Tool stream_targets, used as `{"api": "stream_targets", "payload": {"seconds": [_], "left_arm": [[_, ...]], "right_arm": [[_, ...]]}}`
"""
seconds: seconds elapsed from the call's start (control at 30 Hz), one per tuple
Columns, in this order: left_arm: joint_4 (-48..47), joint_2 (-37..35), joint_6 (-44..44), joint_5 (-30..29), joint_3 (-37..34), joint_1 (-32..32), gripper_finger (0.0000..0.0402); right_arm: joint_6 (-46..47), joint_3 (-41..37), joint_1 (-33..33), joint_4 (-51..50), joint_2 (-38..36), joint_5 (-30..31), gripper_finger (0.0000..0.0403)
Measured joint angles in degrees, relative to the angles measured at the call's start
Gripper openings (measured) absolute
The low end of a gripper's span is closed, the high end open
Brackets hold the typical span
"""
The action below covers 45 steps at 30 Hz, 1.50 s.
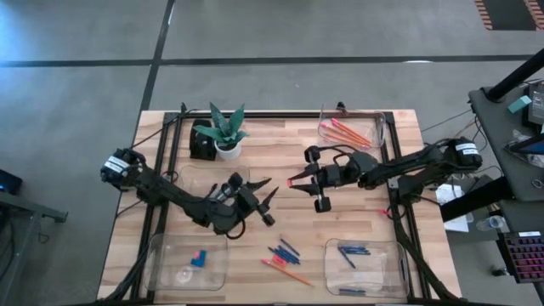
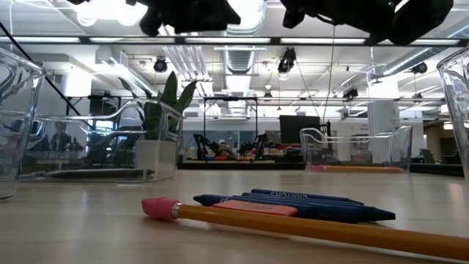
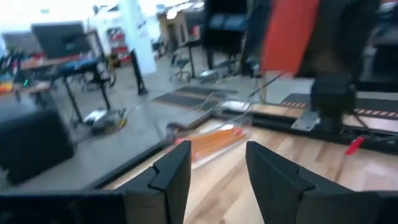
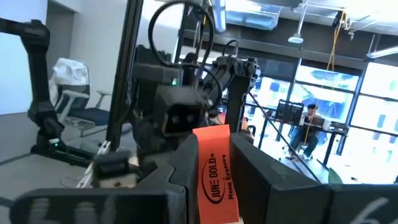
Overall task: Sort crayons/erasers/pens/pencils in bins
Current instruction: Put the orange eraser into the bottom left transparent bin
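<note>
My right gripper [image 1: 301,180] is over the middle of the table, shut on a pink-orange eraser [image 1: 291,182] marked "June Gold" [image 4: 214,163]. My left gripper [image 1: 263,192] is open and empty. It faces the right gripper a short way to its left, its fingers [image 3: 171,174] spread. Blue crayons [image 1: 285,251], an orange pencil [image 1: 287,272] and a flat pink-orange eraser [image 2: 256,207] lie loose on the table at the near middle. A blue eraser [image 1: 198,258] lies in the near left bin [image 1: 161,263]. Pencils [image 1: 350,132] lie in the far right bin [image 1: 378,127]. My right gripper pinches the eraser's two narrow sides [image 4: 211,186] between its two fingers. The fingers lie about level and point toward the table's left. The eraser's free end [image 4: 211,134] sticks out past the fingertips toward my left gripper. It is lifted clear of the table.
A white pot with a green plant [image 1: 223,134] stands at the far middle left. A clear bin [image 1: 191,178] lies under my left arm. The near right bin [image 1: 387,255] holds blue pens [image 1: 353,253]. A black frame runs along the table's edges.
</note>
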Motion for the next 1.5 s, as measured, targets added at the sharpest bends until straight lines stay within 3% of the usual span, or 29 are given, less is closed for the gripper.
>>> {"api": "stream_targets", "payload": {"seconds": [0.2, 0.33, 0.6, 1.5], "left_arm": [[12.03, 2.85, 13.69, 3.92, -0.05, -0.04, 0.0141], [16.02, 4.6, 17.04, 6.68, 0.43, 0.11, 0.0141], [18.5, 6.47, 23.99, 6.54, 3.69, 0.55, 0.0141], [24.65, 6.08, 22.5, 4.81, 4.03, 2.05, 0.0141]], "right_arm": [[-0.12, 1.36, -0.02, 1.82, 3.39, 1.49, 0.0072], [-0.48, 2.77, -0.17, 1.96, 4.82, 2.91, 0.0071], [-0.57, 4.14, -0.15, 1.93, 6.47, 3.0, 0.0071], [-2.04, 4.18, -0.22, 1.67, 6.19, 3.5, 0.0072]]}}
